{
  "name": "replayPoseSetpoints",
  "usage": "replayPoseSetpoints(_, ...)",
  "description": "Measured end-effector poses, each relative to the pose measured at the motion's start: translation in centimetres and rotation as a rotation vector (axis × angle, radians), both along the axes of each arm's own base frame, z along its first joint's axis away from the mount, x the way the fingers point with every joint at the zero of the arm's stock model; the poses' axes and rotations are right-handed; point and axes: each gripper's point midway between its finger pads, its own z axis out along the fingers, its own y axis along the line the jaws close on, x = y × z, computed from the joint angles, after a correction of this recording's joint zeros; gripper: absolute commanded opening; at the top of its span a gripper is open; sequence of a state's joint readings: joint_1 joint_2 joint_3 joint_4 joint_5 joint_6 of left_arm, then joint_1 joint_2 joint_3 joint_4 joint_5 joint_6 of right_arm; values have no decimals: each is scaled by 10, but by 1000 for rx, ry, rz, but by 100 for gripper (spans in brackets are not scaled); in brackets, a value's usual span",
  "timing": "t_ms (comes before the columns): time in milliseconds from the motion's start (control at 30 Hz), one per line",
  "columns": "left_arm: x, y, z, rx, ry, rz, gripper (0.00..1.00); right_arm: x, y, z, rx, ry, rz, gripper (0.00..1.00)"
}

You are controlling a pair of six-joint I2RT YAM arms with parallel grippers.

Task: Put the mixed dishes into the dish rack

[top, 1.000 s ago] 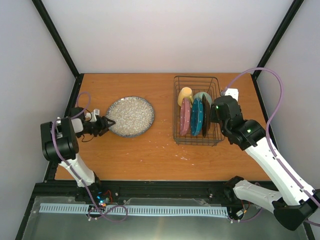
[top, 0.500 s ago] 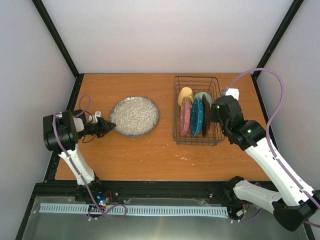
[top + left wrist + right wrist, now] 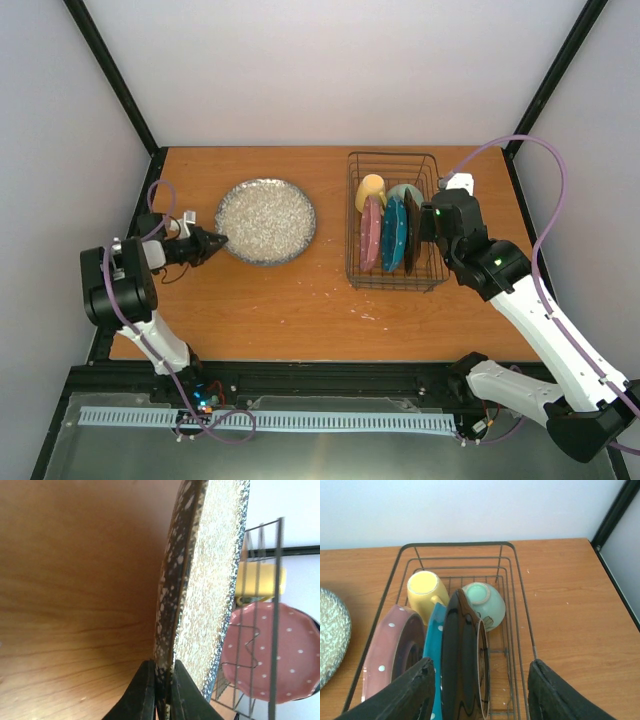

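pinches the left rim of the grey plate with the left gripper, jaws tight together on the edge. holds that plate over the left half of the table, well apart from the rack; cannot tell whether lifted or resting. hovers above the rack's near end with the right gripper, jaws apart and gripping nothing. stands upright inside, left to right: pink plate, teal plate, dark plate. farther back sits mug, with bowl just beside, on the right.
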State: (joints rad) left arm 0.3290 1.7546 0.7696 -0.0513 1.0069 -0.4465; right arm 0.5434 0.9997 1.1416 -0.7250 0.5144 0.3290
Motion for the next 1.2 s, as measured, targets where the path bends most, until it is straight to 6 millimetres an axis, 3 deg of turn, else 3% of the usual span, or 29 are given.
replayPoseSetpoints(67,4,0,16,-2,-46,4,1,2,4,2,10,-8,19,51)
replayPoseSetpoints(333,15,-4,93,-39,-257,-22,1,9,33,2,109,-13,153,74)
replayPoseSetpoints(533,9,-10,152,-66,-373,-40,1,28,79,-14,273,70,357,83)
replayPoseSetpoints(667,-1,-15,209,-44,-505,-72,1,37,113,-30,382,147,488,85)
replayPoseSetpoints(767,-12,-22,247,-27,-611,-121,1,42,136,-30,470,180,585,86)
replayPoseSetpoints(967,-39,-37,275,-35,-698,-206,1,48,180,-9,660,185,790,86)
replayPoseSetpoints(1200,-48,-43,271,-57,-686,-235,1,41,195,30,807,121,933,85)
